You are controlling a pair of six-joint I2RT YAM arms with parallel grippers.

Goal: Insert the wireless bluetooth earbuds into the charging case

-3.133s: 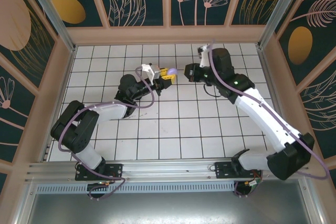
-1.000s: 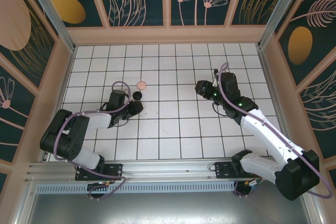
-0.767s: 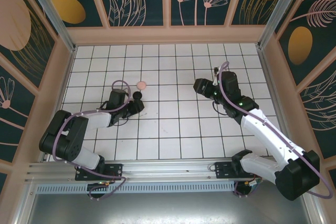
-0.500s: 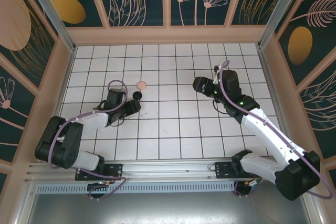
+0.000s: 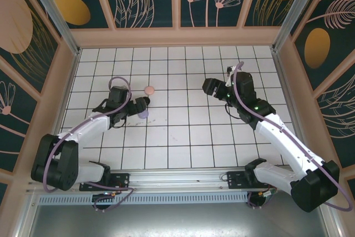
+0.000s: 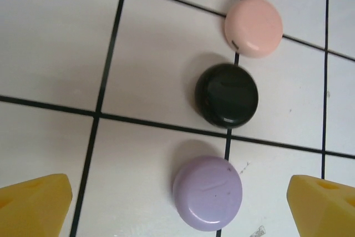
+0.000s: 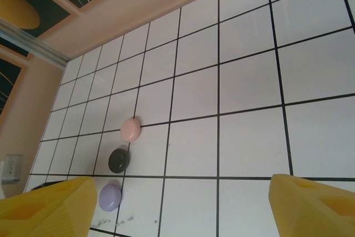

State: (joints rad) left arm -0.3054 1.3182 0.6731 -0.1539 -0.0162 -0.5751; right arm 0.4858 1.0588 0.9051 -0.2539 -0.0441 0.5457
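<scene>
A round pink plastic charging case (image 6: 253, 26), a glossy black charging case (image 6: 227, 95) and a lavender charging case (image 6: 207, 193) lie shut in a close row on the white tiled table (image 6: 50, 37), left of centre in the top view. The left jaws stand spread wide, their yellow fingertips (image 6: 36, 203) at the wrist frame's lower corners flanking the lavender one. The right jaws, right of centre, are spread too, well apart from the cases.

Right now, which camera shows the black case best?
Left wrist: the black case sits close and sharp, between the pink case and lavender case. Right wrist shows it small; top external shows a dark speck.
</scene>
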